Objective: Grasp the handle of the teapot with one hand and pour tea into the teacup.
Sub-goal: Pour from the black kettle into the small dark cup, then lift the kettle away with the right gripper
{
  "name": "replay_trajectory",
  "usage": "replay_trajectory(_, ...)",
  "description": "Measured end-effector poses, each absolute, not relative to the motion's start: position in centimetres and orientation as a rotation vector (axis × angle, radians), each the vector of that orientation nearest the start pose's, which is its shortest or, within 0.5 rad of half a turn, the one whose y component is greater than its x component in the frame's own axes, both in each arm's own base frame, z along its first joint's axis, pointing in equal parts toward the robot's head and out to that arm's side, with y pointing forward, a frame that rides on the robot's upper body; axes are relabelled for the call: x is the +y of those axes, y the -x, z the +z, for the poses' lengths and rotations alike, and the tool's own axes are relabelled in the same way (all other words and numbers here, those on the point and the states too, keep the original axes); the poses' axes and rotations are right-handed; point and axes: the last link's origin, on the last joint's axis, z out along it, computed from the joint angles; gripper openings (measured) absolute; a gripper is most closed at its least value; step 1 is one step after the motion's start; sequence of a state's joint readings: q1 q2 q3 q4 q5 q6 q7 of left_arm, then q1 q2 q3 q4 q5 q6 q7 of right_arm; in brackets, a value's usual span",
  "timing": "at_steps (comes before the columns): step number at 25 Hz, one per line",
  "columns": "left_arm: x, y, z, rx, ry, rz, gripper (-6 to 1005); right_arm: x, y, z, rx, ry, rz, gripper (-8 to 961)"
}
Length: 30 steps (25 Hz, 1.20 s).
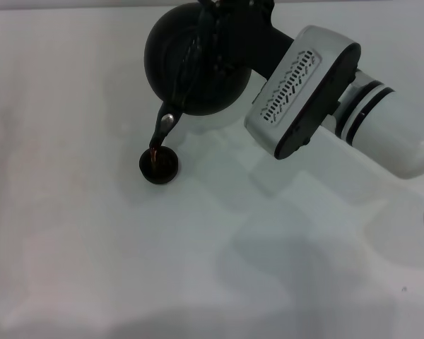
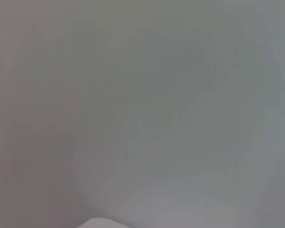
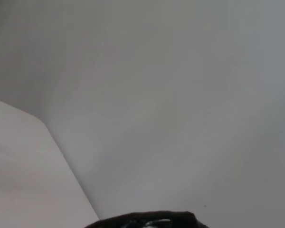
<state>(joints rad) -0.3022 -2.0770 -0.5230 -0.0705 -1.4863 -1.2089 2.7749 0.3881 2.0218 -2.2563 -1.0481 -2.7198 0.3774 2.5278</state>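
In the head view the matte-black teapot (image 1: 198,63) hangs tilted above the white table, with its pale-tipped spout (image 1: 165,124) pointing down. A thin dark stream of tea falls from the spout into the tiny dark teacup (image 1: 158,164), which holds brown liquid. My right gripper (image 1: 215,8) is at the top edge of the view, shut on the ribbed black handle (image 1: 196,53), and its fingers are mostly hidden. The right arm's white vented housing (image 1: 297,88) is beside the pot. A dark sliver (image 3: 147,219) shows in the right wrist view. The left gripper is out of view.
The white table (image 1: 198,268) spreads around the cup with soft shadows under the arm. The left wrist view shows only a pale grey surface (image 2: 142,114). The right wrist view shows a table edge against a grey wall (image 3: 180,95).
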Motion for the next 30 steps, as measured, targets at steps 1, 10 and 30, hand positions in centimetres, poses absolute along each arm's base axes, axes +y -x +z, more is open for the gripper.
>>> replay_trajectory(1, 26.53, 41.05, 2.66, -0.863, 1.162, -0.703, 861, 34.42, -14.64, -9.59, -0.303, 2.125, 0.376, 128)
replay_trajectory(10, 26.53, 41.07, 2.68, -0.863, 1.160, -0.703, 862, 34.50, -14.84, -9.57, -0.310, 2.124, 0.365, 126)
replay_trajectory(30, 26.53, 41.07, 2.68, -0.863, 1.160, -0.703, 861, 34.59, -15.17, -9.63, -0.307, 2.124, 0.355, 125)
